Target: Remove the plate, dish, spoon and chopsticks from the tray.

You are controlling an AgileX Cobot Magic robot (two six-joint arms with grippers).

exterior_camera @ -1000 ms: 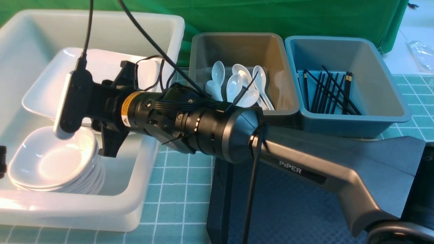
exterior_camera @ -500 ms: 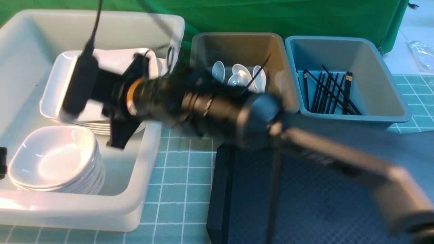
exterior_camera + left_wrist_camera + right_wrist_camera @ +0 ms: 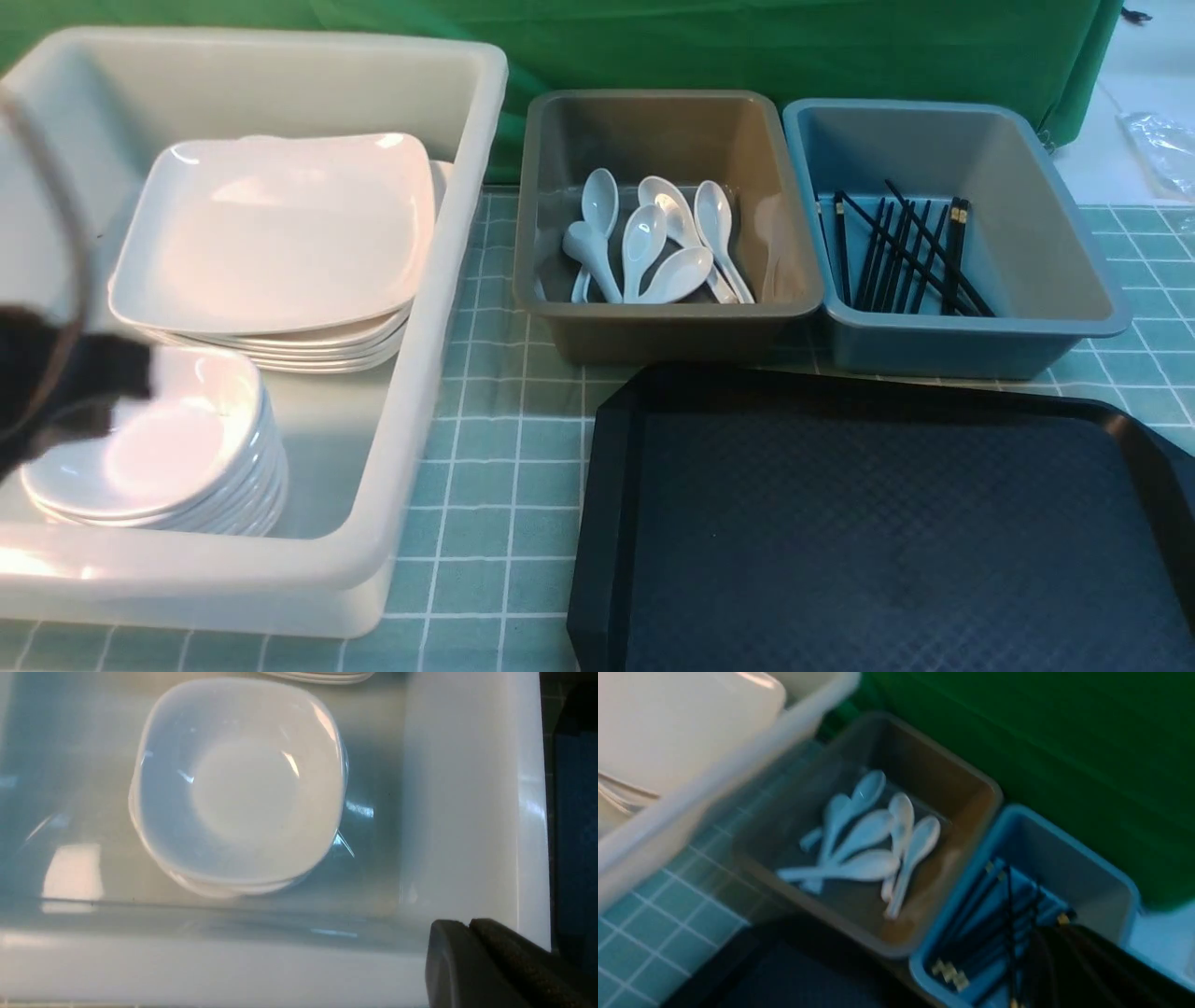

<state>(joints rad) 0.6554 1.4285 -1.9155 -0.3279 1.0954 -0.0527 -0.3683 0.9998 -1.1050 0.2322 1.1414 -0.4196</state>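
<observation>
The black tray (image 3: 887, 523) lies at the front right with nothing on its textured floor. The big white plate (image 3: 280, 224) tops a stack in the white tub (image 3: 448, 308). In front of it, a small dish (image 3: 159, 448) tops another stack, which the left wrist view also shows as dish (image 3: 243, 788). Several spoons (image 3: 653, 243) lie in the grey-brown tub, and chopsticks (image 3: 906, 247) in the blue tub. My left gripper (image 3: 468, 923) is shut and empty beside the tub's wall. My right gripper (image 3: 1052, 927) is a dark blur over the blue tub, shut, holding nothing.
The grey-brown tub (image 3: 667, 322) and the blue tub (image 3: 962, 341) stand side by side behind the tray. A green cloth hangs at the back. A blurred dark part of my left arm (image 3: 47, 383) shows at the far left, over the dishes.
The right arm, which reached across to the white tub, has swung back out of the front view and its jaws have closed. The plate now lies flat on the stack.
</observation>
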